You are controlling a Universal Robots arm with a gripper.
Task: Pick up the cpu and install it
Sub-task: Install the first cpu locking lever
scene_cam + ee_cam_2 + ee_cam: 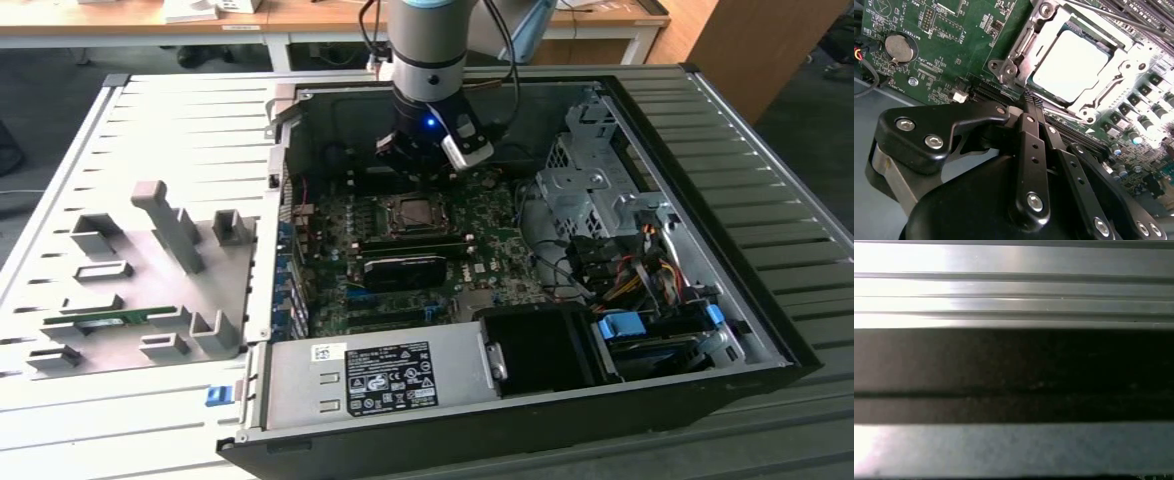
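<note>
Open computer case [747,250], lying on its side on a ribbed grey counter [801,140], interior facing up. Green motherboard [400,260] across the case floor; square metal-framed socket [411,212] near its upper middle. Cpu [1070,64], flat with a bright silvery top, seated inside the socket frame [1019,47] in the second wrist view, retaining frame around its edges; in the exterior view visible as a small grey square [412,212] within the socket. Robot arm [430,60] descending from above into the case, blue light on its wrist. Claw [424,165] hanging just above and slightly behind the socket in the exterior view, apart from the cpu. In the second wrist view, black claw linkage [1029,150] in the foreground, its two fingers [1029,107] drawn together at the tips, nothing between them, tips near the socket's edge. Round coin battery [898,47] on the board, well apart from the socket. Row of small cylindrical capacitors [1134,125] beside the socket. Grey power supply [547,345] with white-labelled metal housing [387,378] at the case's near edge. Blue-tabbed drive bay [627,330] towards the exterior view's right. Grey fixture plate [134,290] with upright blocks on the exterior view's left; long thin green memory stick [107,318] lying on it.
</note>
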